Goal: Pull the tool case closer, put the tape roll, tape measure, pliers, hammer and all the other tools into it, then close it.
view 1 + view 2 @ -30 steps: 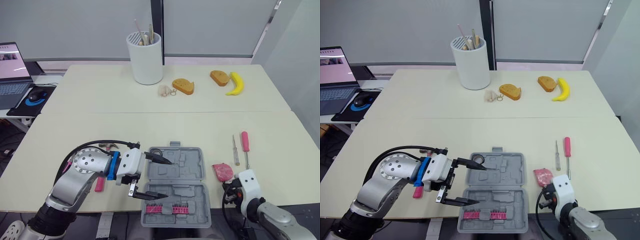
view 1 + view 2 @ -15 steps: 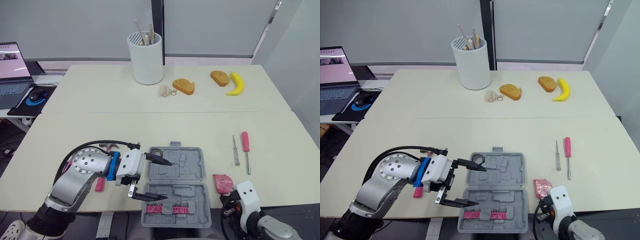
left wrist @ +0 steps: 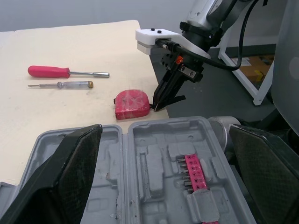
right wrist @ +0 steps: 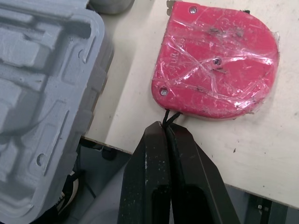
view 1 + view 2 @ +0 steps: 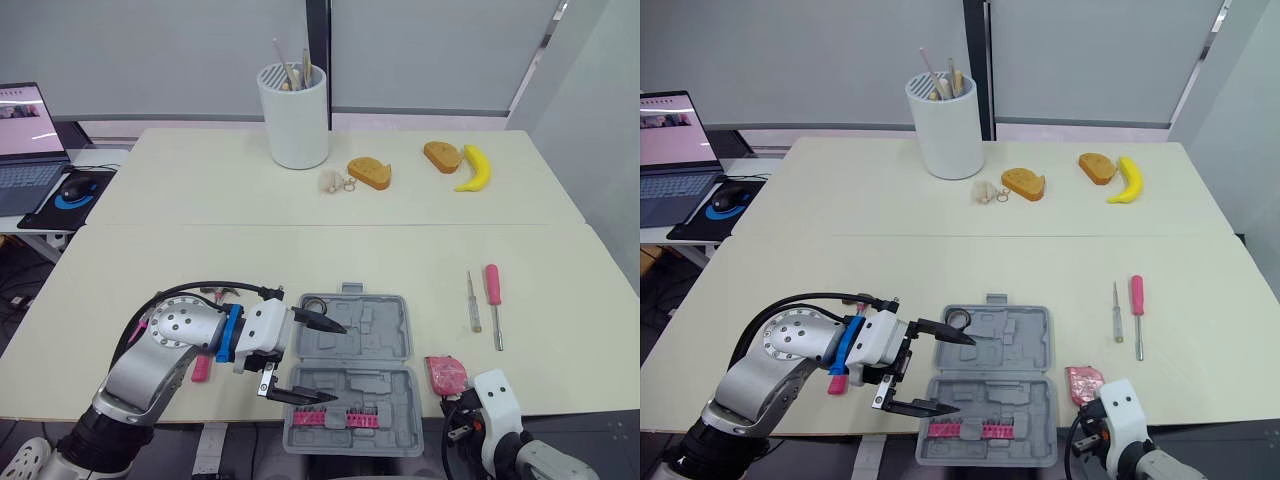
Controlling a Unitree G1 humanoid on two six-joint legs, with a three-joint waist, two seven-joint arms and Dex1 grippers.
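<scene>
My right end effector (image 4: 164,128) is clenched on the black loop (image 4: 168,115) of the tape measure (image 4: 216,60), presumably to lift it into the tool case (image 4: 42,70) alongside.

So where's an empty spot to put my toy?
Biggest bare patch: in the middle, between the white cup and the tool case. Another lies between the case and the screwdrivers. Crowded at the front edge: left gripper over the case, tape measure beside it.

The right end effector (image 4: 164,130) has dragged the tape measure (image 5: 446,375) toward the table's (image 5: 300,250) near edge.
</scene>
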